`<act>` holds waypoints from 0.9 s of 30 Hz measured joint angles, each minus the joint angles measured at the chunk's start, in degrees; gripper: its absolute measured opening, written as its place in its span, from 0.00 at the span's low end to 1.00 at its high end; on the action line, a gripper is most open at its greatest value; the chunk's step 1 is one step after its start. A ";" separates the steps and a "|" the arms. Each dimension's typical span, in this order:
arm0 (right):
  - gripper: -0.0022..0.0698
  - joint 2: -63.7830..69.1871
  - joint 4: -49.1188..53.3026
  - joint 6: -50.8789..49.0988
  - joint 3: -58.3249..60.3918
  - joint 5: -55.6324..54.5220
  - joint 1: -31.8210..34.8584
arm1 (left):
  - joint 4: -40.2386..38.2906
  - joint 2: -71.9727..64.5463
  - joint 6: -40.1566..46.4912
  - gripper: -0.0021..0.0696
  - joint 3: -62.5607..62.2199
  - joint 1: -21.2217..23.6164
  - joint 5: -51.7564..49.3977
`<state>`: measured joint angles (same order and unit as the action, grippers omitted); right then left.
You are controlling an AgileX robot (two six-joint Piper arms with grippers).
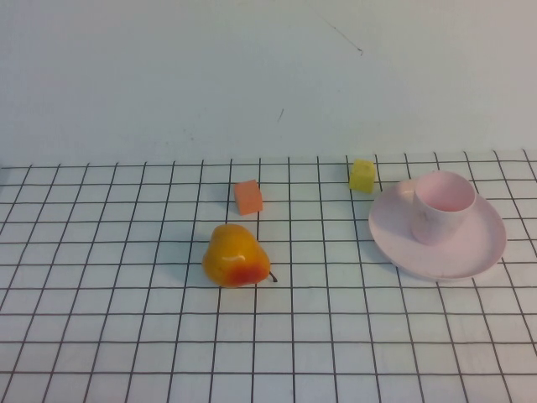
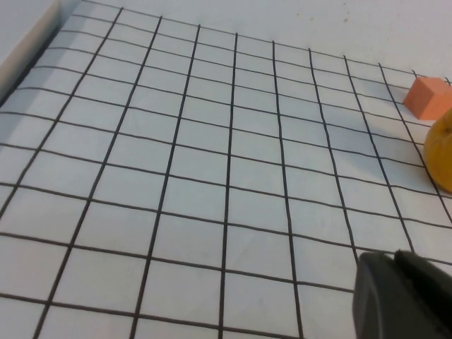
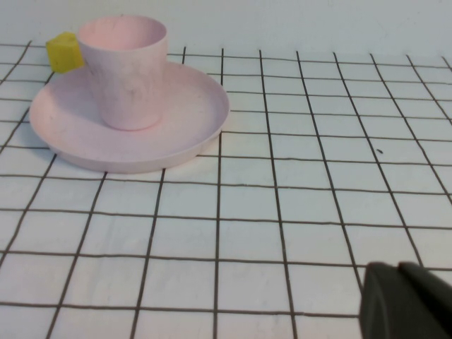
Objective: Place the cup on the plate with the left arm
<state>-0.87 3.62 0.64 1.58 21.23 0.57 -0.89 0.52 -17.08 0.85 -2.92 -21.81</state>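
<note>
The pale pink cup [image 1: 443, 206] stands upright on the pale pink plate [image 1: 474, 256] at the right of the table. The right wrist view shows the cup [image 3: 127, 70] sitting about at the centre of the plate [image 3: 187, 116]. No arm appears in the high view. In the left wrist view my left gripper [image 2: 394, 256] is shut with nothing in it, low over bare grid cloth and far from the cup. In its own wrist view my right gripper [image 3: 397, 267] is also shut and empty, some way back from the plate.
A yellow-orange pear [image 1: 235, 256] lies mid-table, and its edge [image 2: 441, 152] shows in the left wrist view. An orange block [image 1: 248, 197] sits behind it. A yellow block [image 1: 362, 175] sits just behind the plate's left rim. A black-lined grid cloth covers the table.
</note>
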 joint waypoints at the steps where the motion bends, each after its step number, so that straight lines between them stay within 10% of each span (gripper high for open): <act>1: 0.03 0.00 0.00 0.00 0.00 0.00 0.00 | -0.10 0.00 0.80 0.03 0.00 0.00 0.00; 27: 0.03 0.00 0.00 0.00 0.00 0.00 0.00 | -0.10 0.00 14.25 0.03 0.10 -0.34 1.31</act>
<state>-0.87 3.62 0.64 1.58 21.23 0.57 -0.99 0.52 -2.82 0.95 -3.26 -20.50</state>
